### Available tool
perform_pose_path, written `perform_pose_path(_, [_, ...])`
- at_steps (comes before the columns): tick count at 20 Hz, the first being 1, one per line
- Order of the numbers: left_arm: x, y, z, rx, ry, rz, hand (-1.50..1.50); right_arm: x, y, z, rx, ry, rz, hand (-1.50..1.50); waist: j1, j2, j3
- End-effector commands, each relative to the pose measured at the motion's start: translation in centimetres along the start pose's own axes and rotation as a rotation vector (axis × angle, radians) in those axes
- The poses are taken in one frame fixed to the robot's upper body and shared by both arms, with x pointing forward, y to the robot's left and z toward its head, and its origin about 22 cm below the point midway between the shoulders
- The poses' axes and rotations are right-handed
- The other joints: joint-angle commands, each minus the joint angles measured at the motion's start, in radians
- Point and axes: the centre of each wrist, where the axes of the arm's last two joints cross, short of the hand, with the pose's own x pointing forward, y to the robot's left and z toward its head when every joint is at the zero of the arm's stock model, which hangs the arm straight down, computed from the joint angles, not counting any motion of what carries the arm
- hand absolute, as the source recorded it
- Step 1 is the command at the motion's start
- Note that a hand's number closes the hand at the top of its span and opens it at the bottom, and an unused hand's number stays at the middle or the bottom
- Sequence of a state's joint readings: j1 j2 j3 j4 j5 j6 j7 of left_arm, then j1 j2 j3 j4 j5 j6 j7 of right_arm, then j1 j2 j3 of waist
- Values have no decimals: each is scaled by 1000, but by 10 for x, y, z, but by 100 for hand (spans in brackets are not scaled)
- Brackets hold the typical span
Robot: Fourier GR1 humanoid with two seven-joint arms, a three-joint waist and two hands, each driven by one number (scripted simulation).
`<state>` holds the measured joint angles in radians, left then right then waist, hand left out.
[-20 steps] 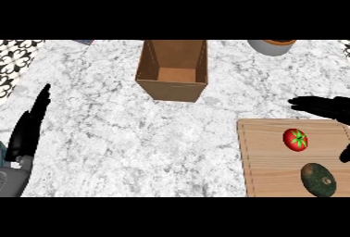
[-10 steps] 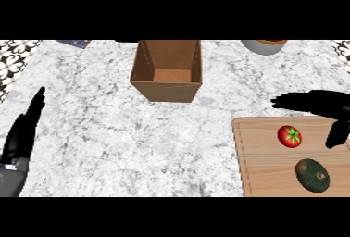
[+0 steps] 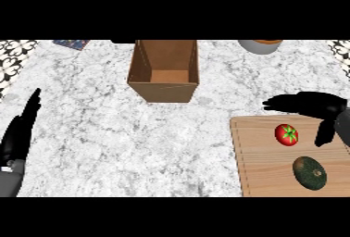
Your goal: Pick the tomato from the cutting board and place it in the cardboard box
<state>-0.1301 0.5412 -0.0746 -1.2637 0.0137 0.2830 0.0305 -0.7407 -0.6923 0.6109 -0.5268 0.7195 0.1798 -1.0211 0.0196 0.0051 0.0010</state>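
Where marble counter (image 3: 103, 120) spreads, tomato (image 3: 286, 134) on board (image 3: 266, 171)

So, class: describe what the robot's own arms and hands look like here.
Both hands are black: the left hand a long slim shape, the right hand broader with tapering fingers. Each joins a grey forearm; no cables or markings show.

the counter (image 3: 103, 115) is white marble veined with grey. the cardboard box (image 3: 164, 90) is plain brown. the cutting board (image 3: 263, 157) is pale wood with fine grain lines. on it sit a red tomato (image 3: 286, 134) with a green top and a dark green, speckled vegetable (image 3: 309, 172). the left hand (image 3: 24, 125) and right hand (image 3: 311, 104) are black. the far corners show a flower pattern (image 3: 14, 51) in black and white.
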Motion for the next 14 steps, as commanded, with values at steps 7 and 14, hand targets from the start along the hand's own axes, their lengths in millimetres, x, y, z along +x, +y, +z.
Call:
perform_pose_path(7, [2,-5,4,5,6,-7,0,7,7,-17,32,-226,-75,-150,-8,-4,0])
perform_pose_path(14, [1,7,6,9,21,2,0,19,8,3,81,-233,-43,-150,-28,-9,-2])
